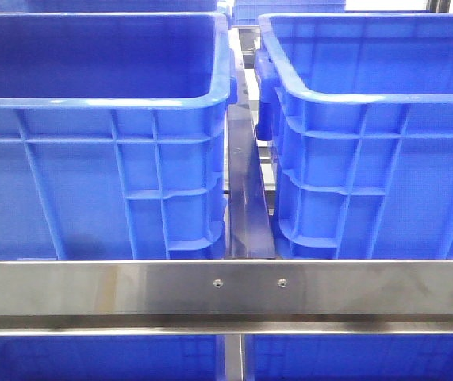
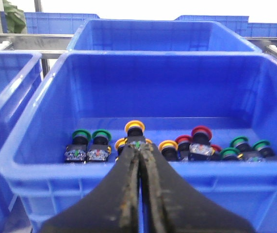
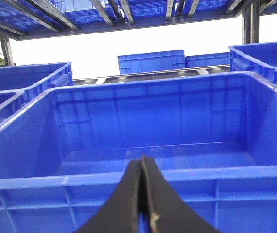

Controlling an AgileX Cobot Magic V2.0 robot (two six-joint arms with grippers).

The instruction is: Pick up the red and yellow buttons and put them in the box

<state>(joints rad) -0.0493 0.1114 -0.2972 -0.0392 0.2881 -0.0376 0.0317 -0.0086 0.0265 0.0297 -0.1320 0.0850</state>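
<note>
In the left wrist view a blue crate (image 2: pixel 153 82) holds several push buttons on its floor: yellow-capped ones (image 2: pixel 135 127) (image 2: pixel 168 145), red-capped ones (image 2: pixel 201 132) (image 2: pixel 183 141) and green-capped ones (image 2: pixel 81 134). My left gripper (image 2: pixel 139 145) is shut and empty, just outside that crate's near rim, in line with the yellow buttons. In the right wrist view my right gripper (image 3: pixel 142 159) is shut and empty before the near rim of an empty blue box (image 3: pixel 153 104). Neither gripper shows in the front view.
The front view shows two tall blue crates (image 1: pixel 91 182) (image 1: pixel 369 175) side by side behind a steel rail (image 1: pixel 226 286), with a narrow gap between them. More blue crates stand around both wrist views (image 2: pixel 7 97) (image 3: pixel 264 56), and more green buttons (image 2: pixel 239 141) lie at the crate's right end.
</note>
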